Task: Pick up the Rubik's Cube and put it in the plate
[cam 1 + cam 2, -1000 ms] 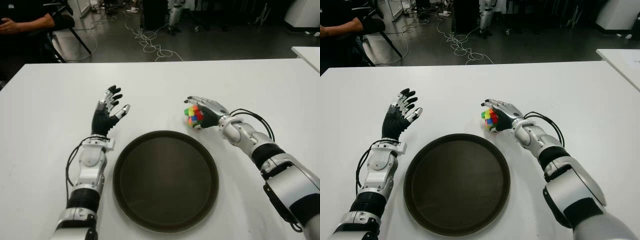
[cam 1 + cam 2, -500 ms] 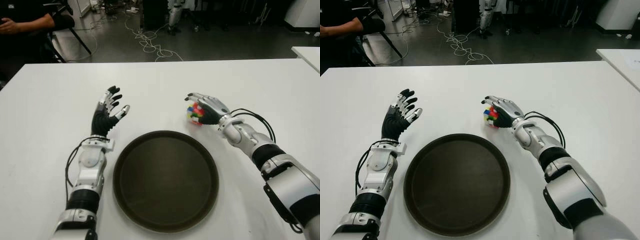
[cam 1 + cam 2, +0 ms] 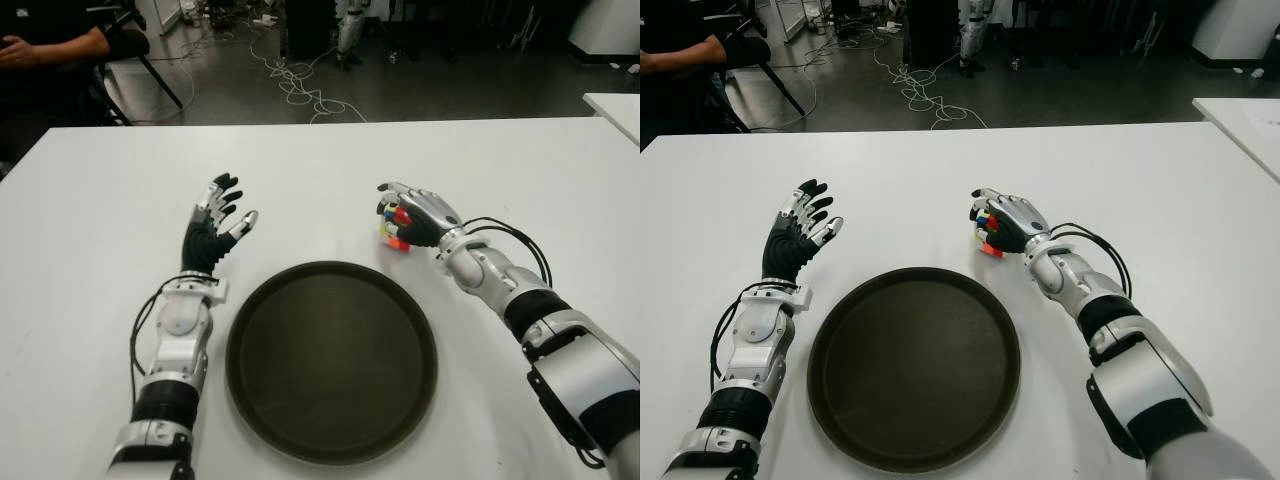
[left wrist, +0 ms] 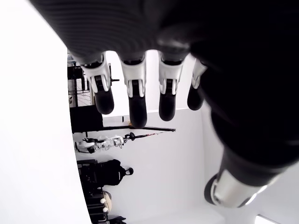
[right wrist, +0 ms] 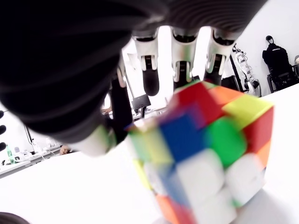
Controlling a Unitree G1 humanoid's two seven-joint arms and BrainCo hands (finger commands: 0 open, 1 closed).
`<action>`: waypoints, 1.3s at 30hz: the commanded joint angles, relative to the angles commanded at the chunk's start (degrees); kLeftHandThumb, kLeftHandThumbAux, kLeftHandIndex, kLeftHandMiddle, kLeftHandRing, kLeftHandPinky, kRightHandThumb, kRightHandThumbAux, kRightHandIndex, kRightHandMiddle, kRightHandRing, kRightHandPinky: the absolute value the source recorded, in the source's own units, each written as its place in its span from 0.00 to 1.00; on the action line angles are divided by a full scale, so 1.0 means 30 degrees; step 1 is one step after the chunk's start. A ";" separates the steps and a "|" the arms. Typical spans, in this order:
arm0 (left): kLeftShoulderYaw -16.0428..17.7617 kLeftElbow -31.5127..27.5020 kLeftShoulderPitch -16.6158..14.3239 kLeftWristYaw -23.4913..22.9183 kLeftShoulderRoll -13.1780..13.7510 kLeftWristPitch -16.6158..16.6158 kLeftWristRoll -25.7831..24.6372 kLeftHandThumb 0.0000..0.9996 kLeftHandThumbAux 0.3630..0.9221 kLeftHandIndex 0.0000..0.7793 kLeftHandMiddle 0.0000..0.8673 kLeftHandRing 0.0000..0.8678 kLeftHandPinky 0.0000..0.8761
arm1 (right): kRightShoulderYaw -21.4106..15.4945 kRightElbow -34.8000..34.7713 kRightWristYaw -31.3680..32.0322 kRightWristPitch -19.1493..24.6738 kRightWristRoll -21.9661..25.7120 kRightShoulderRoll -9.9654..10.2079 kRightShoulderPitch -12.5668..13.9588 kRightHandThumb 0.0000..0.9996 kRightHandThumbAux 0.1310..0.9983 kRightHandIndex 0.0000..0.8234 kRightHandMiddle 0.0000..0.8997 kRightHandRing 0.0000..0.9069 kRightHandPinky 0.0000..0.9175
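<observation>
The Rubik's Cube [image 3: 393, 225] sits just beyond the far right rim of the dark round plate [image 3: 330, 362]. My right hand [image 3: 408, 213] covers it from above and from the right, fingers curled over its top. In the right wrist view the Rubik's Cube [image 5: 205, 154] fills the palm, its lower edge against the white table, fingers [image 5: 183, 70] behind it and the thumb at its side. My left hand [image 3: 215, 225] is raised to the left of the plate, its fingers [image 4: 135, 98] spread and holding nothing.
The white table [image 3: 90, 220] stretches to its far edge behind both hands. A seated person's arm [image 3: 55, 45] shows at the back left. Cables [image 3: 300, 85] lie on the floor beyond, and a second white table's corner [image 3: 615, 105] is at the right.
My right hand has closed further over the cube and shifted slightly away from me; the cube turned and moved with it, less of it showing. The left hand has not moved.
</observation>
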 joint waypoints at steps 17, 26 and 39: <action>-0.0149 -0.0069 0.0063 0.0098 0.0106 -0.0248 0.0252 0.03 0.68 0.09 0.16 0.14 0.12 | -0.0429 0.0204 -0.0859 -0.0429 0.0126 0.0176 0.0166 0.83 0.66 0.44 0.56 0.52 0.58; -0.0075 -0.0073 0.0058 0.0130 0.0052 -0.0074 0.0120 0.04 0.70 0.09 0.17 0.15 0.14 | -0.0707 0.0225 -0.0922 -0.0842 0.0448 0.0249 0.0287 0.93 0.63 0.41 0.52 0.57 0.57; -0.0075 0.0008 0.0028 -0.0200 0.0026 -0.0222 -0.0176 0.04 0.71 0.10 0.18 0.15 0.12 | -0.0774 0.0481 -0.1019 -0.1212 0.0590 0.0283 0.0257 0.93 0.63 0.44 0.49 0.56 0.52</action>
